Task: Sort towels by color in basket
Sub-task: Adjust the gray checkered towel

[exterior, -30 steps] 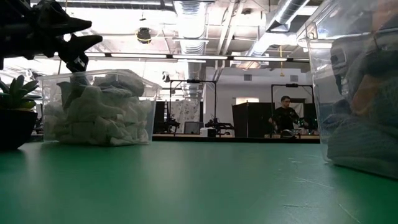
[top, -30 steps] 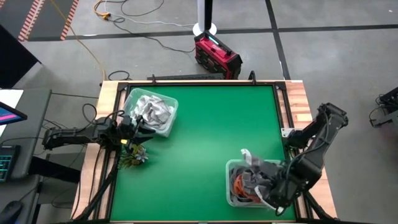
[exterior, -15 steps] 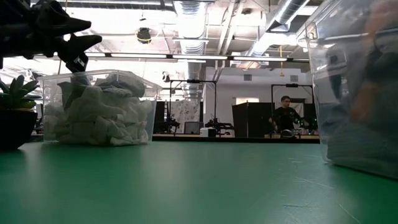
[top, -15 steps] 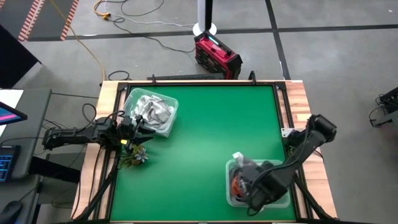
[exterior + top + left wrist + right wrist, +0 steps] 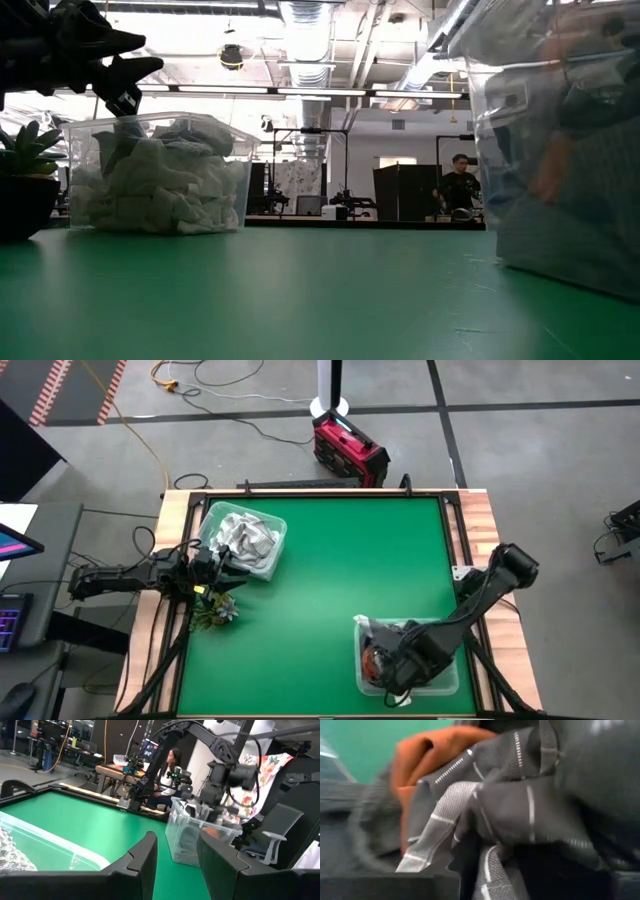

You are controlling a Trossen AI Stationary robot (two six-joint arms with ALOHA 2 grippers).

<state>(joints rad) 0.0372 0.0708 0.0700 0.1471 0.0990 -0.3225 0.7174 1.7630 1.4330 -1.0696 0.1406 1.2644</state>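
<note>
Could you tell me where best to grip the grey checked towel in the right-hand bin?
Grip the raised fold of the grey checked towel where it bunches beside the rust orange towel, coming from above; the bin walls likely block side approaches.

The high cam sits overhead looking straight down at the whole green table (image 5: 330, 580), and the low one sits right at tabletop level staring across it into the room, so both catch the bin of pale towels (image 5: 243, 541) and the bin at the right arm (image 5: 410, 660). The left wrist cam looks out over the mat toward that far bin (image 5: 200, 837). The right wrist cam is jammed up against a grey checked towel (image 5: 490, 815) with a rust orange towel (image 5: 427, 750) behind.
</note>
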